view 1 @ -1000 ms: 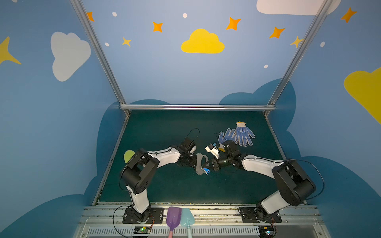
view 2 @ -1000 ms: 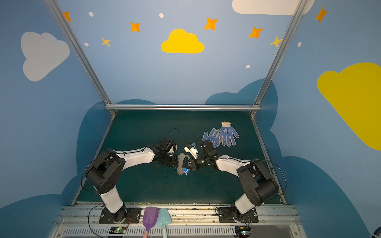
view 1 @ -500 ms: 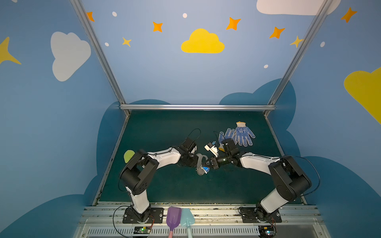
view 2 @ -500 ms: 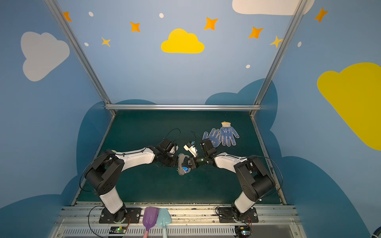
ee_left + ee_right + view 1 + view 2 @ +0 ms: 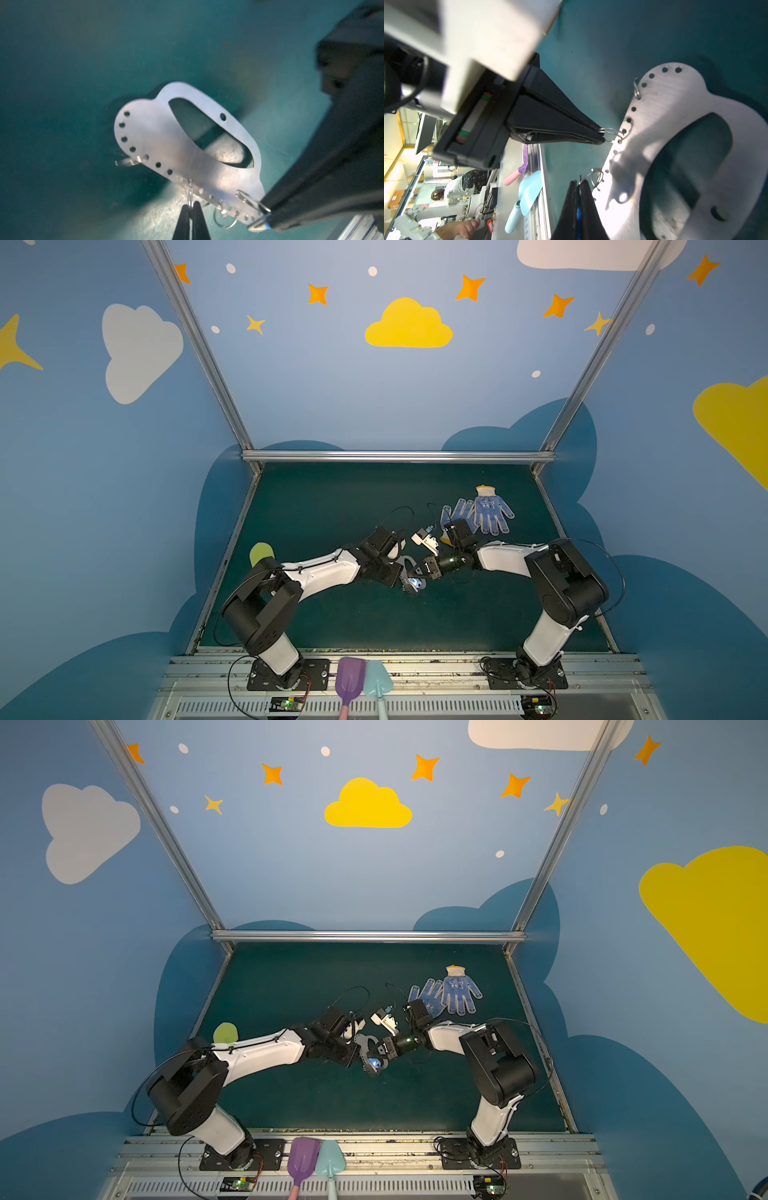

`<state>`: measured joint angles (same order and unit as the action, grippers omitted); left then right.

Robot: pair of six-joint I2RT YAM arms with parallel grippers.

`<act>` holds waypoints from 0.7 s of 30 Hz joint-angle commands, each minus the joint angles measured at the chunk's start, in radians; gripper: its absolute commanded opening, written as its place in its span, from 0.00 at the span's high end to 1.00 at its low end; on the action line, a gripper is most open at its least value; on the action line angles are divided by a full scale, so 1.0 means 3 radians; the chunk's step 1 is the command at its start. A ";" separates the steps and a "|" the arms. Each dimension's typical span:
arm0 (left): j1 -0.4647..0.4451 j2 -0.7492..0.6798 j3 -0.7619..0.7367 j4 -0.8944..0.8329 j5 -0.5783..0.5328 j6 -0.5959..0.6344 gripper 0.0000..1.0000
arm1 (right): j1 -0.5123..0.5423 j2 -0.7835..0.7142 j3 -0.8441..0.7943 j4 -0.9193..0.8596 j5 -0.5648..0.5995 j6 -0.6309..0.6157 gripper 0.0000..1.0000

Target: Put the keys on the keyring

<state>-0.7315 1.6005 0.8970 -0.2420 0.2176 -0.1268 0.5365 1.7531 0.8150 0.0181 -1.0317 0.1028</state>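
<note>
The keyring [image 5: 166, 145] is a flat grey plate with a long slot and a hole-dotted edge, tilted over the green mat in the middle [image 5: 409, 562] [image 5: 363, 1042]. My left gripper [image 5: 190, 204] is shut on a small metal ring [image 5: 189, 192] hanging from that edge. My right gripper [image 5: 578, 184] is shut on the keys [image 5: 578, 214]. Only a blue sliver shows between its fingers, and its tips touch another ring [image 5: 593, 176] on the plate. In both top views the blue piece [image 5: 417, 583] [image 5: 375, 1063] shows where the two grippers meet.
A pair of blue dotted gloves [image 5: 484, 512] lies behind the right arm. A yellow-green scoop [image 5: 261, 553] sits by the left arm near the mat's left edge. A purple scoop [image 5: 350, 680] and a teal scoop [image 5: 377, 682] rest on the front rail.
My left gripper's jaws have closed on the small ring. The right gripper has stayed shut on the keys and edged in toward the plate.
</note>
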 commanded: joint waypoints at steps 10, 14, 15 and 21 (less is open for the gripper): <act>0.0003 -0.0609 -0.0316 0.0170 0.0139 0.0999 0.96 | 0.0083 -0.0084 -0.0217 0.0582 -0.0712 -0.0025 1.00; -0.0001 -0.0719 -0.0359 0.0163 0.0124 0.1167 0.96 | 0.0147 -0.0096 -0.0204 0.0543 -0.0729 -0.0088 1.00; -0.0001 -0.0747 -0.0381 0.0182 0.0159 0.1200 0.96 | 0.0144 -0.0094 -0.0196 0.0549 -0.0739 -0.0083 1.00; -0.0022 -0.0942 -0.0477 0.0245 0.0275 0.1368 0.96 | 0.0150 -0.0096 -0.0183 0.0661 -0.0813 -0.0019 1.00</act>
<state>-0.7326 1.3499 0.7620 -0.1902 0.2649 0.2283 0.5808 1.7496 0.7525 0.1886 -1.2434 0.0959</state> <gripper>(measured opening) 0.047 0.055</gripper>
